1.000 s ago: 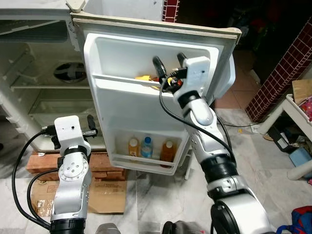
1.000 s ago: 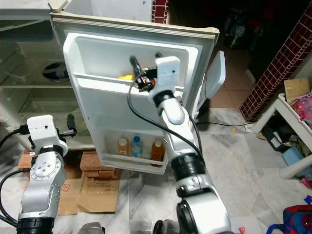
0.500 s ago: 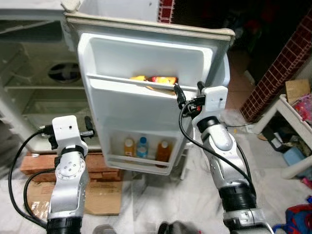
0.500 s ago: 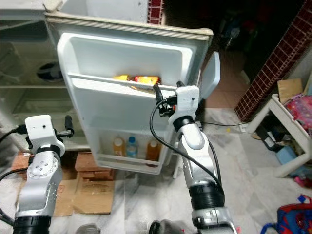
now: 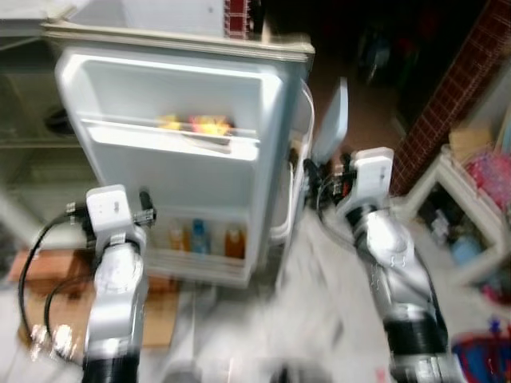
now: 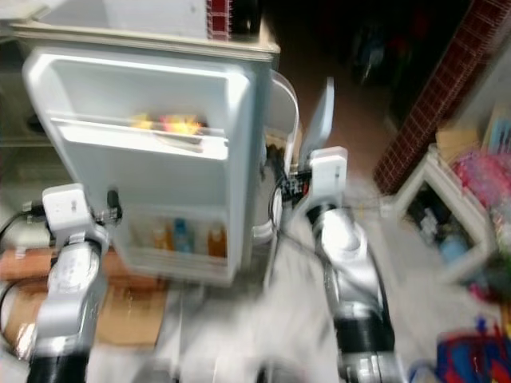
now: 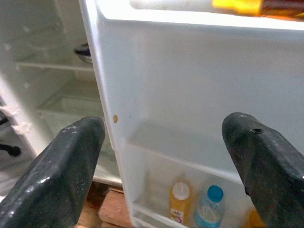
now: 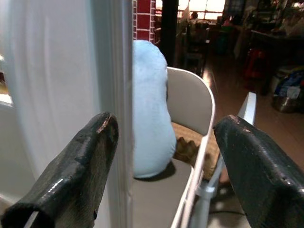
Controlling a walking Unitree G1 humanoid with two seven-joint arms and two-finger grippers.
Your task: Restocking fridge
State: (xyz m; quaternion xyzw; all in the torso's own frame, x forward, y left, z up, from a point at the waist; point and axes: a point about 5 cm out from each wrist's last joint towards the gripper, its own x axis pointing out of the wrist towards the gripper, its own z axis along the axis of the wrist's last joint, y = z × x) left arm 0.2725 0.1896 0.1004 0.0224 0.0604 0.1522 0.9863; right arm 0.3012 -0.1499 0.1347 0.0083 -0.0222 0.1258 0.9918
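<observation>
Blur hides much; my right gripper (image 5: 323, 177), released, sits beside the fridge door (image 5: 172, 171) edge and I could bump it; left gripper (image 7: 161, 156) released too.

Fridge door (image 5: 184, 183): packets (image 5: 192, 124) on upper shelf, three bottles (image 5: 204, 239) on lower

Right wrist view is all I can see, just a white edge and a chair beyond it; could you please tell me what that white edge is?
Observer: It is the outer edge of the open fridge door; the right gripper sits beside it, fingers open.
Operator: Thank you. Is anything stocked in the door?
Observer: Three bottles stand in its lower shelf: orange, blue-capped, orange.
Operator: And higher up?
Observer: Yellow and red packets lie in the upper shelf, too blurred to identify.
Operator: Where is the other arm?
Observer: The left gripper is open, facing the door's inner side.
</observation>
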